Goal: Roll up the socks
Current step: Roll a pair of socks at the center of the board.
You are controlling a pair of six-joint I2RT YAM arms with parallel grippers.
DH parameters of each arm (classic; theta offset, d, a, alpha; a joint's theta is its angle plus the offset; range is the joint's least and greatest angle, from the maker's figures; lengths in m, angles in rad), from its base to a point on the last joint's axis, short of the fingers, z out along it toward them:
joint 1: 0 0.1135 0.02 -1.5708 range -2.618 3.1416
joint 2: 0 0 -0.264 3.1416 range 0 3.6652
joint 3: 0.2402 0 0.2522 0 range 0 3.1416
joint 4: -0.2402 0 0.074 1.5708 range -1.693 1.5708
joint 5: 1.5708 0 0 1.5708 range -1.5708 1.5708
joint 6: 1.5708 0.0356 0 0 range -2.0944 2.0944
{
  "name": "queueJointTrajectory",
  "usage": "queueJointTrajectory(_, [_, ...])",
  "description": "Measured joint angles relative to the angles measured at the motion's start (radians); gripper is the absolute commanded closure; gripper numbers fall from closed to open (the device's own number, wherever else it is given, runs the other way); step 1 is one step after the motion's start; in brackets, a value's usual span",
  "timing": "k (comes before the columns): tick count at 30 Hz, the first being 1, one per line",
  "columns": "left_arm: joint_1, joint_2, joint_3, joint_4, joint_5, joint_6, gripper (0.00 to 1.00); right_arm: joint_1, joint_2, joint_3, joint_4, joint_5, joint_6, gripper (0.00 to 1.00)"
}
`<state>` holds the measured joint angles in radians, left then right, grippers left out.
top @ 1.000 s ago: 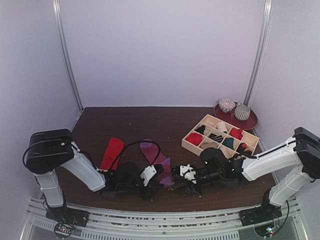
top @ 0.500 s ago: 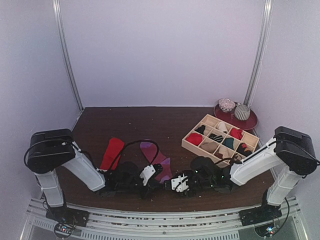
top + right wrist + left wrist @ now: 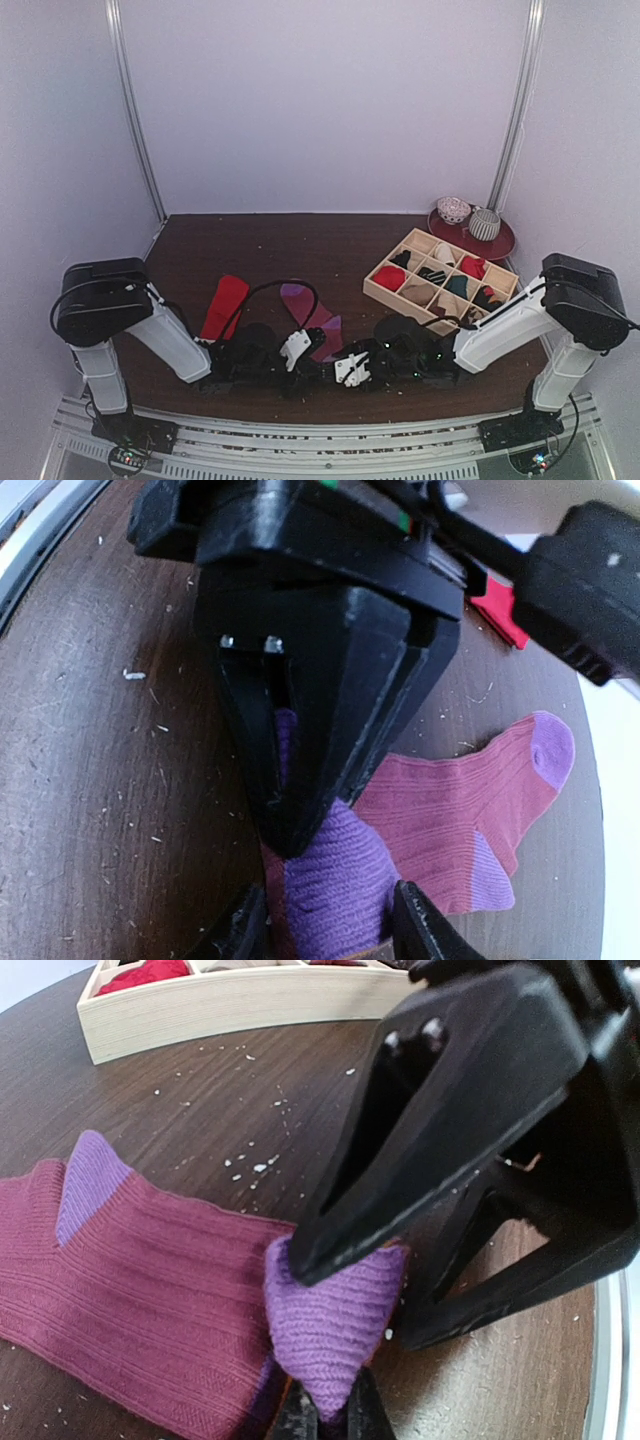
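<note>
Find the magenta ribbed fabric sock (image 3: 316, 318) with purple toe and heel lying flat close to the middle of the table's near edge, toe toward the far edge, its near end bunched into a purple fold (image 3: 330, 1325). Note the left gripper (image 3: 330, 1418) pressed together on the bottom of that fold, pinching it. Note the right gripper (image 3: 330, 930) facing it head-on, fingers (image 3: 420, 920) standing either side of the same fold; cannot tell whether pressing on it or merely flanking. Find the flat red fabric sock (image 3: 225, 303) toward the left edge, apart from both grippers, untouched.

Watch first for a collision: two black grippers nose to nose over one small fold, with hardly any room between. Risk knocking fingers together by closing in any more. Risk tugging the fold out of the left pinch by pulling to the right too hard, letting it spring open flat. Risk dragging the whole sock across the dark brown wooden table (image 3: 250, 240) instead of turning it over, for lack of anything pinning the toe end. Risk a loose, lopsided roll through gripping only one corner of the fold. Keep the right arm clear of the pale wooden compartment box (image 3: 250, 1005) toward the right edge.

No brand, label or writing readable anywhere: none on the socks, the box or the grippers.
</note>
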<state>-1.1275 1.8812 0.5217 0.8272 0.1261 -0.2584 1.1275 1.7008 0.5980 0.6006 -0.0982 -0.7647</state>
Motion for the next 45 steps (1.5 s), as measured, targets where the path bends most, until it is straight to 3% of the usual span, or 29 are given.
queueJointTrajectory(7, [0.002,0.003,0.0,0.007,0.01,0.0,1.0,-0.01,0.059,0.028,0.0,0.01,0.008,0.6])
queueJointTrajectory(12, [0.002,0.0,-0.003,0.009,0.011,0.0,0.97,-0.023,0.076,0.045,-0.019,0.009,0.051,0.87])
queueJointTrajectory(14, [0.002,-0.005,-0.008,0.008,0.01,0.0,0.8,-0.024,0.082,0.061,-0.047,0.005,0.08,0.93])
queueJointTrajectory(15, [0.002,-0.012,-0.012,0.002,0.008,0.0,0.51,-0.024,0.084,0.074,-0.063,0.004,0.101,0.94])
queueJointTrajectory(16, [0.002,-0.021,-0.017,-0.005,0.008,-0.001,0.32,-0.025,0.085,0.087,-0.08,0.002,0.123,0.94])
queueJointTrajectory(17, [-0.001,-0.034,-0.025,-0.015,0.008,0.001,0.21,-0.026,0.085,0.095,-0.093,0.0,0.142,0.95])
queueJointTrajectory(19, [-0.009,-0.069,-0.044,-0.034,-0.005,0.002,0.12,-0.029,0.085,0.107,-0.121,-0.013,0.188,0.95])
queueJointTrajectory(26, [-0.035,-0.247,-0.132,-0.218,-0.185,0.031,0.04,-0.083,0.083,0.188,-0.277,-0.166,0.39,0.95])
queueJointTrajectory(29, [-0.072,-0.318,-0.162,-0.285,-0.334,0.066,0.02,-0.108,0.089,0.239,-0.373,-0.245,0.484,0.95])
queueJointTrajectory(32, [-0.096,-0.36,-0.181,-0.283,-0.47,0.118,0.02,-0.126,0.121,0.298,-0.45,-0.315,0.567,0.95])
queueJointTrajectory(35, [-0.103,-0.406,-0.248,-0.175,-0.564,0.188,0.02,-0.136,0.14,0.327,-0.481,-0.366,0.639,0.95])
queueJointTrajectory(40, [-0.103,-0.434,-0.358,0.039,-0.51,0.305,0.17,-0.169,0.153,0.332,-0.494,-0.46,0.74,0.95])
queueJointTrajectory(45, [-0.098,-0.302,-0.255,0.103,-0.349,0.394,0.21,-0.198,0.168,0.331,-0.491,-0.533,0.812,0.95])
